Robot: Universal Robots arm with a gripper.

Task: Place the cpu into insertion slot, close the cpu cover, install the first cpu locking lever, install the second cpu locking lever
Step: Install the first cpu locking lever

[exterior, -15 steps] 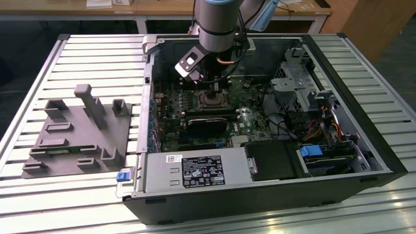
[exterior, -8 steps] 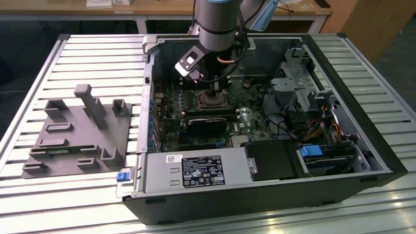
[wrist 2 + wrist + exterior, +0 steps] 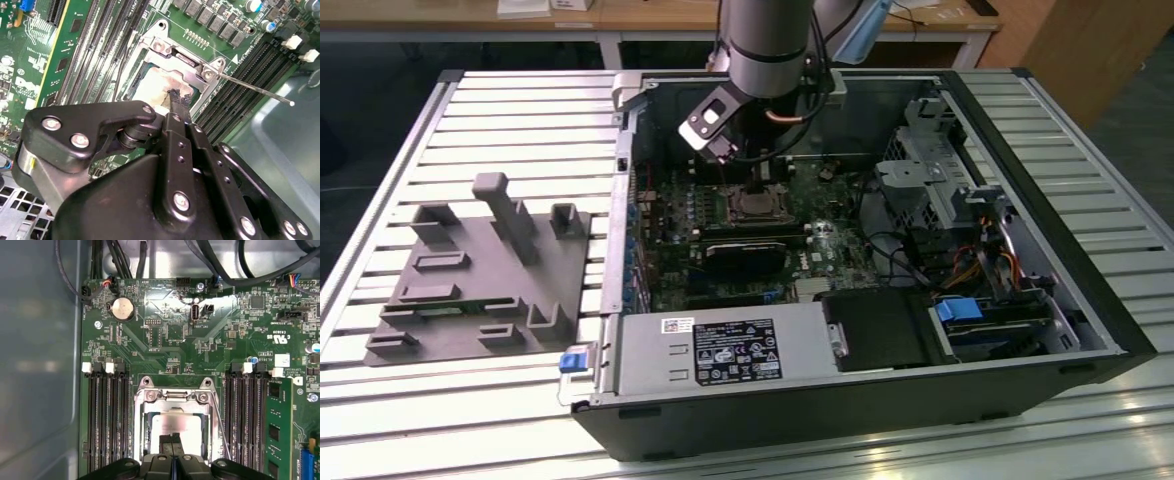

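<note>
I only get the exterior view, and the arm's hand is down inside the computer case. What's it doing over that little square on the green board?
Observer: In both wrist views the hand has its two fingers pressed together, tips at the cpu, on its smeared top.
Operator: Is the metal frame shut over it?
Observer: Yes, the cpu cover lies down around the chip.
Operator: Locked?
Observer: One thin locking lever juts out free in the second wrist view.

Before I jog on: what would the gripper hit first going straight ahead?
The top of the cpu, inside the cover window. The gripper tips look right at it; contact is hard to judge.
</note>
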